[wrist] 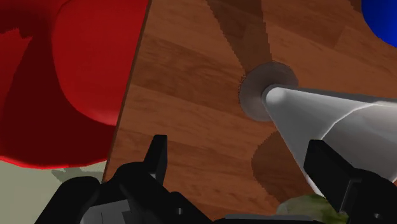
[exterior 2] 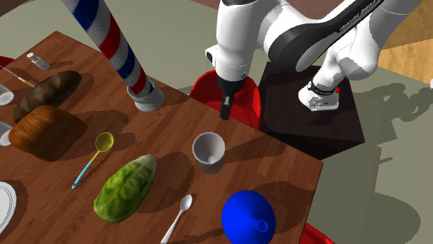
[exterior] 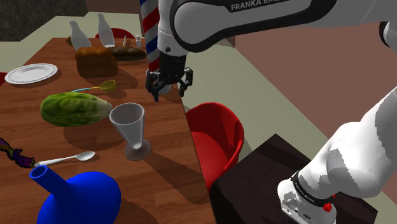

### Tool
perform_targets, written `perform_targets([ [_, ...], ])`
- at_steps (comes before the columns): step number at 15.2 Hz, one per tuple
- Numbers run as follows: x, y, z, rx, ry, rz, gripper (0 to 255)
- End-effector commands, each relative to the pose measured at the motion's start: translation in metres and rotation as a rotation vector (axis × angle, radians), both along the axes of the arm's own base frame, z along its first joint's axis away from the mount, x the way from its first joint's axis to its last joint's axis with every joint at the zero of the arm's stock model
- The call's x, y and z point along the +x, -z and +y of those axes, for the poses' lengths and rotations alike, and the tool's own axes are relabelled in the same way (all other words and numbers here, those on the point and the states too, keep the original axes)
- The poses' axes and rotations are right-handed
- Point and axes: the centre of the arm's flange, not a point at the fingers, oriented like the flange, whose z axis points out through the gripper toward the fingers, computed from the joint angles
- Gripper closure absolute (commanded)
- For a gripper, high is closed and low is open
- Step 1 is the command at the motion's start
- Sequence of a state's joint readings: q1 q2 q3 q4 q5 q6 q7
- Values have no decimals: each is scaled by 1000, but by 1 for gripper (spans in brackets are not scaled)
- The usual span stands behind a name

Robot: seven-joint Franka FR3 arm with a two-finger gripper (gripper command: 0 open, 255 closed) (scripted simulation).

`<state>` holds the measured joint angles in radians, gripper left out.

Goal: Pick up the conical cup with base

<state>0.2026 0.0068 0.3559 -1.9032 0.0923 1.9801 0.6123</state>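
Hovering over the wooden table — end effector spread — conical cup and red chair nearby.

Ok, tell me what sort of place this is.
Probably a home dining area: a wooden table carries a bread loaf and a white plate, and a red chair stands at its edge.

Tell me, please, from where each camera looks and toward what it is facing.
Shoulder view: beside the stand, looking down along the wooden table; white arm and open gripper show.
Second exterior view: high over the table's far side, facing back toward the stand; the arm shows.
Wrist view: on the hand, looking down at the table edge and red chair; two black fingers show.
All three share the grey conical cup.
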Motion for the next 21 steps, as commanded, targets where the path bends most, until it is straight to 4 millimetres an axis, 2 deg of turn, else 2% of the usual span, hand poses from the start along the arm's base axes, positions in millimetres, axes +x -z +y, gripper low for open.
perform_targets([
  [1,10,6,21,12,-3,1,0],
  [6,38,21,75,40,-10,4,0],
  [7,41,22,79,42,-11,4,0],
  [14,41,62,79,42,-11,4,0],
  [16,41,62,79,42,-11,4,0],
  [17,40,62,79,42,-11,4,255],
  [21,40,62,79,42,-11,4,255],
])
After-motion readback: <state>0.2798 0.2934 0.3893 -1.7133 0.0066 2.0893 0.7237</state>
